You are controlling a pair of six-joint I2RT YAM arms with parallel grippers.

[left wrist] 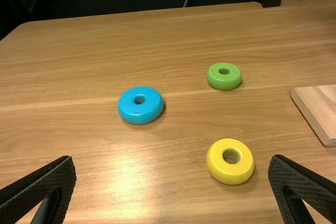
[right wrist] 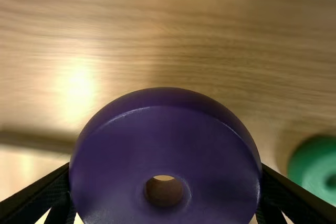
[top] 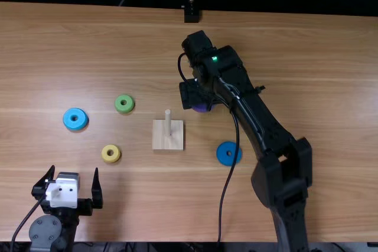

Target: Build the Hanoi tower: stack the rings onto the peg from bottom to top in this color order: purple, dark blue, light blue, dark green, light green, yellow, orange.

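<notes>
Pinching the purple ring (right wrist: 121, 171), the right gripper (top: 201, 100) is near the peg (top: 168, 123) in the top view; its wrist view reveals a dark green ring (right wrist: 310, 165). The left gripper's (top: 73, 171) jaws stand spread.

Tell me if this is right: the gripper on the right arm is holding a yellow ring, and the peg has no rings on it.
Only the color is off: the right wrist view shows the right gripper holding the purple ring. The peg does stand without rings.
</notes>
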